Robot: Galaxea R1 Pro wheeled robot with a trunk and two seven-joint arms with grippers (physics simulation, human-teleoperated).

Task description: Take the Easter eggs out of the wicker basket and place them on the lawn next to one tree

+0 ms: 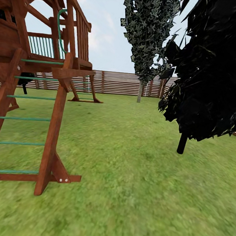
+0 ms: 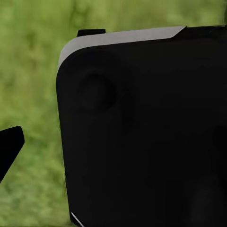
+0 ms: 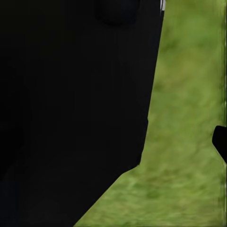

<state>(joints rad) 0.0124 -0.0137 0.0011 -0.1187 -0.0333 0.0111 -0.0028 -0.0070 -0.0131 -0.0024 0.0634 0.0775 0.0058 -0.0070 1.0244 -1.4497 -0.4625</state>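
The Easter eggs and the wicker basket are out of view. The lawn point(image 1: 126, 183) stretches ahead as flat green grass. A tree point(image 1: 139, 93) with a slim pale trunk and a mottled green-white crown stands far back by the brown slat fence point(image 1: 115, 82) that edges the garden. In the left wrist view one black fingertip point(image 2: 9, 147) pokes in beside a black robot part point(image 2: 142, 132), over grass. In the right wrist view a black fingertip point(image 3: 220, 142) sits at the picture's edge next to another black robot part point(image 3: 71, 104). Neither pair of jaws is visible as a whole.
A wooden play tower with a green-runged ladder point(image 1: 31, 124) stands close on the left. A near-black conifer point(image 1: 215, 69) with a thin black trunk point(image 1: 182, 143) stands to the right. Open grass runs between them toward the fence.
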